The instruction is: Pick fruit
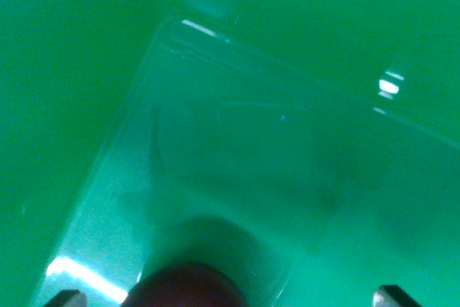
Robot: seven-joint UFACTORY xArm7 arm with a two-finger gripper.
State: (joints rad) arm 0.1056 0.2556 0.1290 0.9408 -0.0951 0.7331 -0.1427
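A dark rounded fruit point(188, 287) (kind unclear, cut off by the bottom edge) sits between the gripper's point(228, 297) two fingertips, spread wide and apart from it. A blurred clear green bin point(237, 149) lies beneath.

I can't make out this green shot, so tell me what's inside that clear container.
The clear container shows only green surface through its floor. A dark reddish round thing, maybe fruit, sits at its near edge between the pincer tips; whether it lies inside is unclear.
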